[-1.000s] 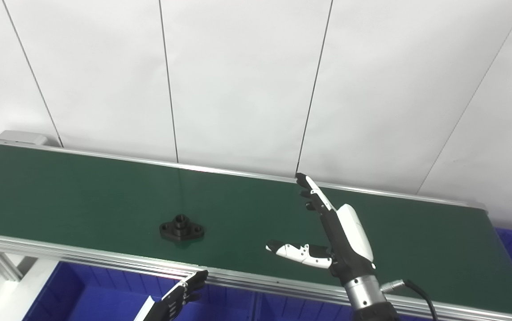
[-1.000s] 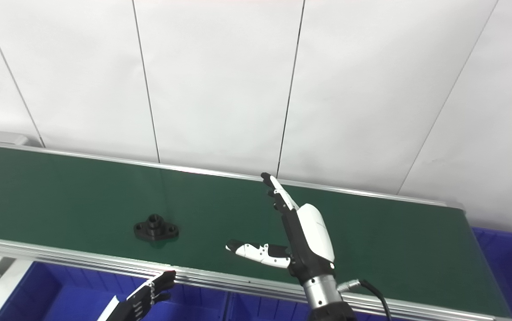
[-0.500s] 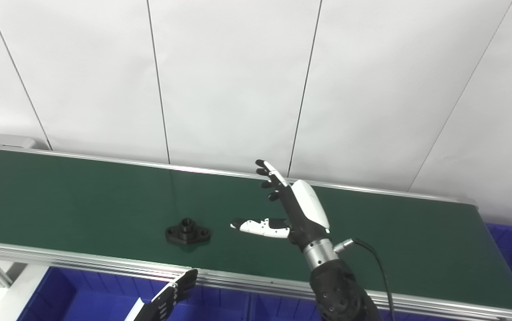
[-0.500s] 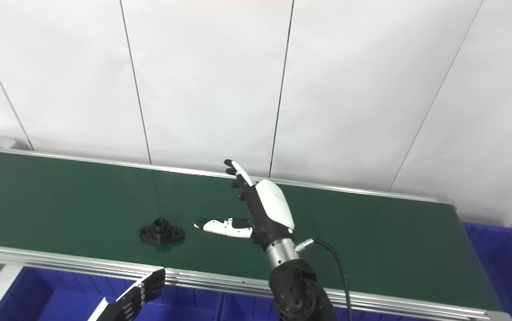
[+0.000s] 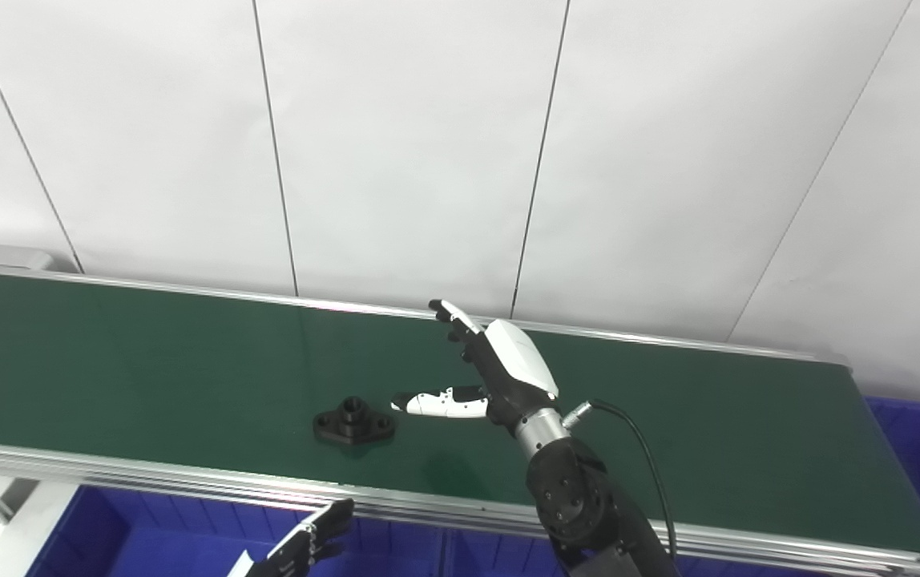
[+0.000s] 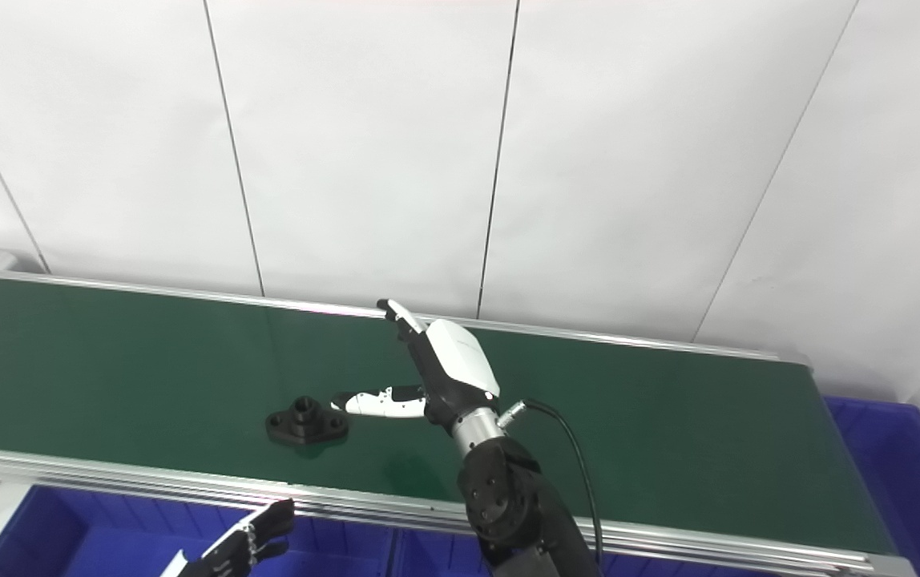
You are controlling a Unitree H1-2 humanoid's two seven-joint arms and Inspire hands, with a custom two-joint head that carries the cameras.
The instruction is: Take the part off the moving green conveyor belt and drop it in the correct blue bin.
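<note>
A: Where's the part (image 5: 353,419)?

B: Lower-centre frame, flat on the green belt (image 5: 147,361). Right hand (image 5: 486,379) spread, empty, thumb tip just beside it. Left hand (image 5: 309,545) at bottom edge (grip state unclear).

A: Handling?

B: Looks rigid, prob. light; pinch the raised centre boss, not the thin ears.

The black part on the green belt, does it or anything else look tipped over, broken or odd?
Nothing stands out. The black flanged metal part lies flat on the green conveyor belt, hub up, apparently intact. The open right hand hangs beside it, apparently not touching. The left hand sits low over the blue plastic bin.
</note>
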